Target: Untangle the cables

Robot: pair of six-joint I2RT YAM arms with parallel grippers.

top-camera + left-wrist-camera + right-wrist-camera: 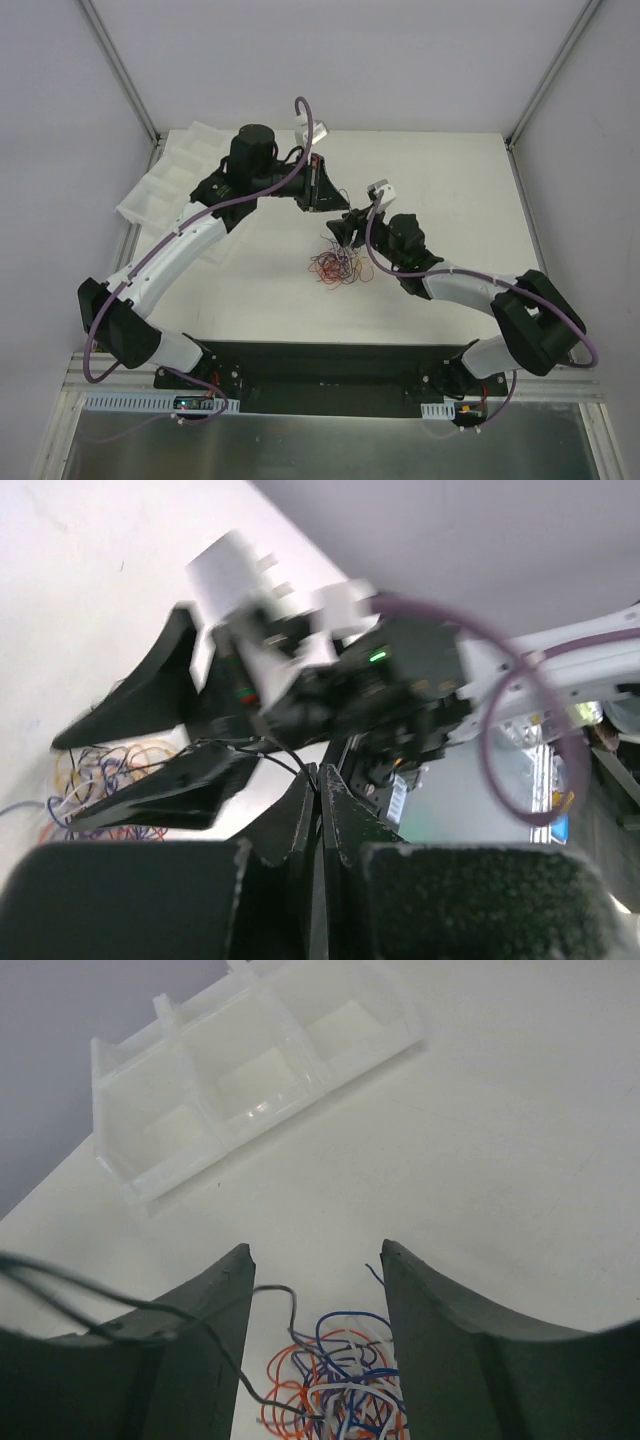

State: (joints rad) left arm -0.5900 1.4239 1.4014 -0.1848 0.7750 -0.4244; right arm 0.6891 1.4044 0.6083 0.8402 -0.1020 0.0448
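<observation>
The cables (339, 266) lie as a small tangle of thin red, orange, blue, white and black wires on the white table. The tangle also shows in the right wrist view (350, 1380) and the left wrist view (95, 780). My left gripper (325, 200) is raised beyond the tangle. In the left wrist view it (321, 782) is shut on a thin black wire (268, 748). That black wire (150, 1305) runs from the tangle across my right gripper's left finger. My right gripper (345, 230) is open, its fingers (215, 1310) standing well above the tangle's far edge, and it (315, 1255) holds nothing.
A white compartment tray (175, 180) sits at the table's far left; it also shows in the right wrist view (250, 1070). The two grippers are close together over the middle of the table (450, 190). Metal frame posts stand at the back corners.
</observation>
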